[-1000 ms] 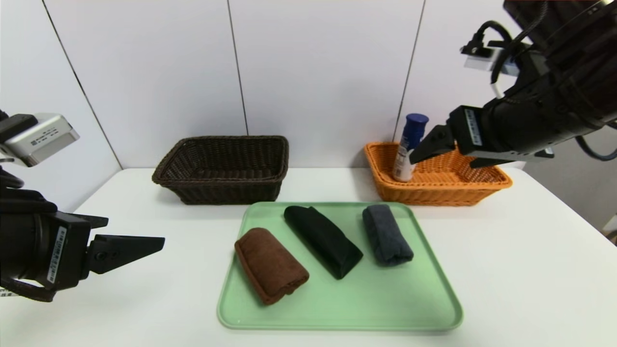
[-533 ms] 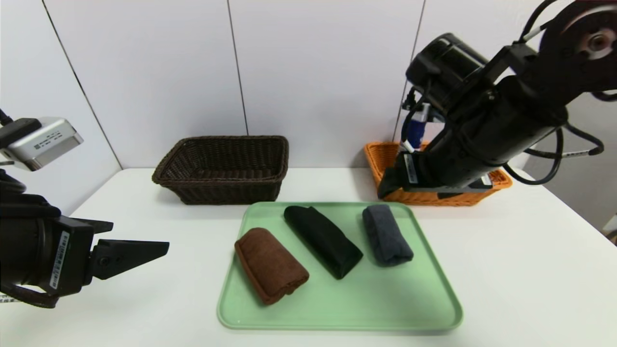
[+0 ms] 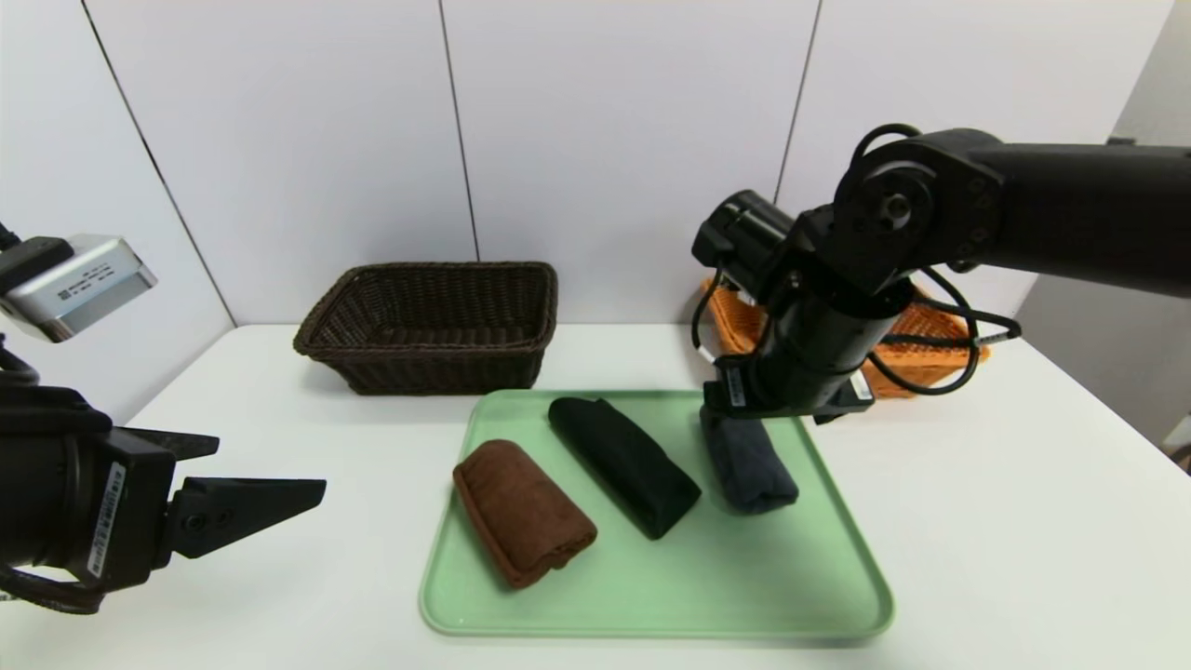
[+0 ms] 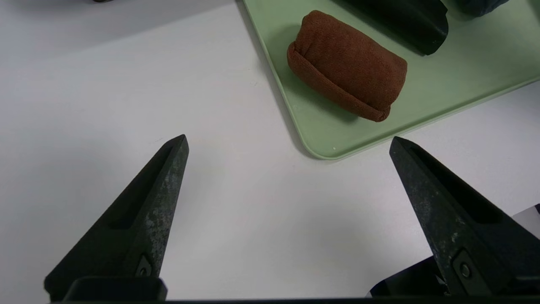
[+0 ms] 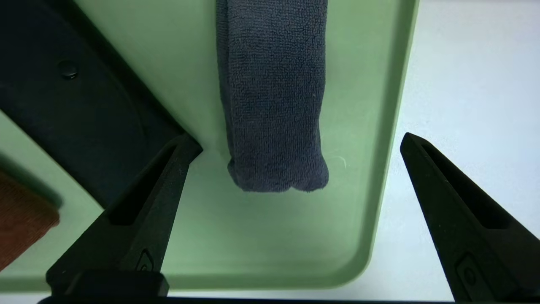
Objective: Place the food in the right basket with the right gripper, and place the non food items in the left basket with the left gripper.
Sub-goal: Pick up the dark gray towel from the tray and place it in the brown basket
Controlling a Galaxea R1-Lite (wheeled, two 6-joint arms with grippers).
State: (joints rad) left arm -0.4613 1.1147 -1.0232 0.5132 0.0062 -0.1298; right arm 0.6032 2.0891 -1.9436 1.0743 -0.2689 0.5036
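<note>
The left claw [image 3: 279, 493] hangs open and empty over the counter [image 3: 307, 437], at nine o'clock from the green tray [image 3: 651, 596]. The brown basket [image 3: 433, 326] sits at eleven. On the tray lie a brown [image 3: 521, 512] towel, a black [image 3: 623, 465] pouch and a grey [image 3: 749, 461] towel. The right claw [image 5: 295, 143], spread wide and empty, hangs above the grey towel's far end. The orange basket [image 3: 930, 330] sits at one o'clock; the arm hides the bottle.

Both arms are matte black. The right arm [image 3: 930, 242] has rounded cylindrical segments, a disc-shaped joint cap with a centre bolt, looping black cables and a small white sticker near the wrist. The left tool [image 4: 287, 143] has pointed, scuffed wedge fingers — each with a screw — behind them a barcode sticker [image 3: 100, 530] and a silver box-shaped camera [image 3: 79, 284].
</note>
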